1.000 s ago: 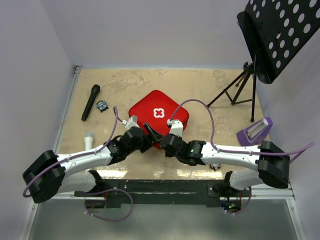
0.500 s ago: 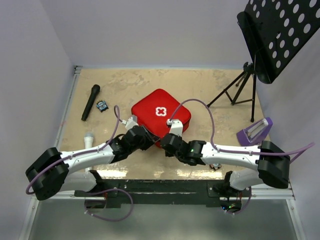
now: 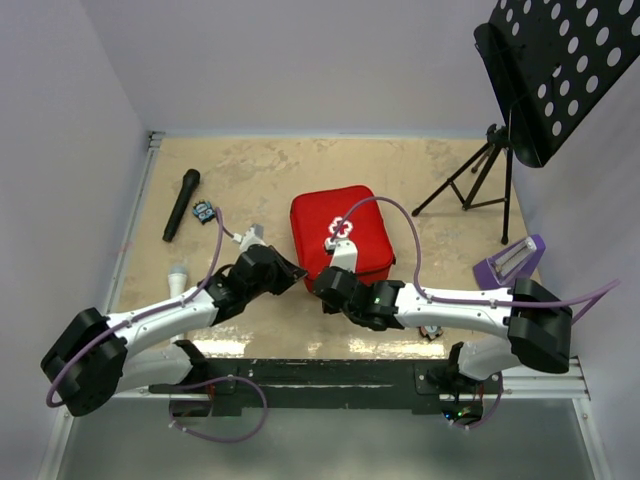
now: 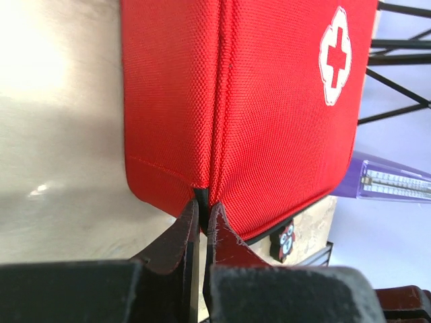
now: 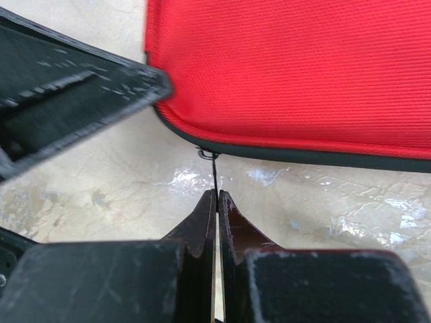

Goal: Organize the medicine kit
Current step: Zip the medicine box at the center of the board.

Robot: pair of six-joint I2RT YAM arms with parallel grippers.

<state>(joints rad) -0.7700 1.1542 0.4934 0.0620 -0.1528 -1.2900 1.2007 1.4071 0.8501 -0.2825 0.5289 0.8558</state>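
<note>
At centre, medicine kit point(image 3: 345, 235) with left gripper point(image 4: 202, 210) and right gripper point(image 5: 217, 196) at its near edge; microphone point(image 3: 182, 204) left, music stand point(image 3: 545, 70) right.

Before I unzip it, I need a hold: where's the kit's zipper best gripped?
Pinch the thin pull hanging off the kit's black zipper edge, coming in low from the near side. It sticks out clear of the fabric; the right fingers are shut on it.

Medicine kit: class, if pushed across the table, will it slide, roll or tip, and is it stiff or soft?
Probably slides: the medicine kit lies flat and wide, so rolling or tipping seems unlikely. Its woven fabric shell likely gives a little when squeezed.
</note>
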